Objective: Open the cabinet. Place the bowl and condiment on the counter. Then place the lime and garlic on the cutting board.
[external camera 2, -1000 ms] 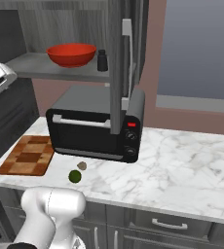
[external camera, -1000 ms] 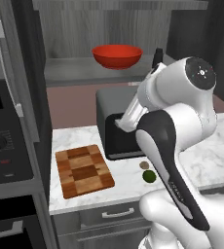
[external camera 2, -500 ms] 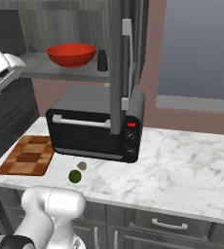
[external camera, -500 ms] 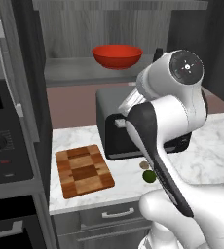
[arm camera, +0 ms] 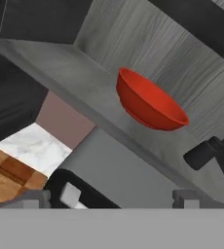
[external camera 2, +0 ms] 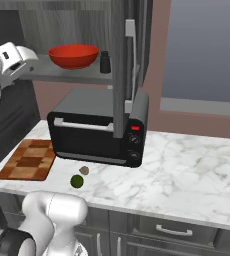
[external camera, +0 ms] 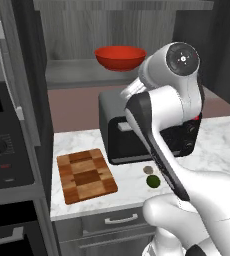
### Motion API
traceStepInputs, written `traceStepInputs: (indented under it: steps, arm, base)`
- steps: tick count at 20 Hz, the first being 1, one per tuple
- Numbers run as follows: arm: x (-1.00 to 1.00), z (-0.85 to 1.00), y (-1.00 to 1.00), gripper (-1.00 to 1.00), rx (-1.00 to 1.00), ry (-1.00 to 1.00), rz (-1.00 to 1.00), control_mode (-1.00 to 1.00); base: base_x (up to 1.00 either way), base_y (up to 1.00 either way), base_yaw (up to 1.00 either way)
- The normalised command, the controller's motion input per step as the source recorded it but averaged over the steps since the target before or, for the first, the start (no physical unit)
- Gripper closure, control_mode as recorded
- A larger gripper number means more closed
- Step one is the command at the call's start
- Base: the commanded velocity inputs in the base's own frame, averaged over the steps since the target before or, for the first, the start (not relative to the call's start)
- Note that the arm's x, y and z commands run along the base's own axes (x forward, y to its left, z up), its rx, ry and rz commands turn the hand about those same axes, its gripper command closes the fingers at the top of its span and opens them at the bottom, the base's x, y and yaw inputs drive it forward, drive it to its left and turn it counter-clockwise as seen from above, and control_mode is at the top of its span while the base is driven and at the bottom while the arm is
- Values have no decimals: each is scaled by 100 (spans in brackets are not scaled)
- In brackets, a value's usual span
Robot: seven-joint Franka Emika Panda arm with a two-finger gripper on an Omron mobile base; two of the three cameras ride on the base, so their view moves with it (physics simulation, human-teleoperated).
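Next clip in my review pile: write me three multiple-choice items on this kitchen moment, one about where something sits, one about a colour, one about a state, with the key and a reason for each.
1. Where is the bowl?
A. On the cabinet shelf
B. On the cutting board
C. On top of the toaster oven

2. What colour is the lime?
A. Yellow
B. Dark green
C. Red

3. How does the claw stand?
A. Shut on the bowl
B. Shut on the condiment
C. Open, holding nothing

Key: 1 A, the red bowl rests on the shelf beside the dark condiment bottle. 2 B, a dark green ball lies on the counter next to the garlic. 3 C, in the hand view the two fingertips stand wide apart with nothing between them, the bowl ahead.
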Motion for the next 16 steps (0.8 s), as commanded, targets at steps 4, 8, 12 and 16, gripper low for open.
traceStepInputs:
  steps: [4, 8, 12, 16]
  arm:
    - [46, 23, -16, -100, 10, -5, 0, -100]
    - [40, 26, -7, -100, 7, -4, 0, -100]
    - [22, 6, -8, -100, 2, -2, 0, -100]
    - [32, 0, -5, -100, 1, -1, 0, -100]
  base:
    - [0, 0, 0]
    - [0, 0, 0]
    - [0, 0, 0]
    - [0, 0, 0]
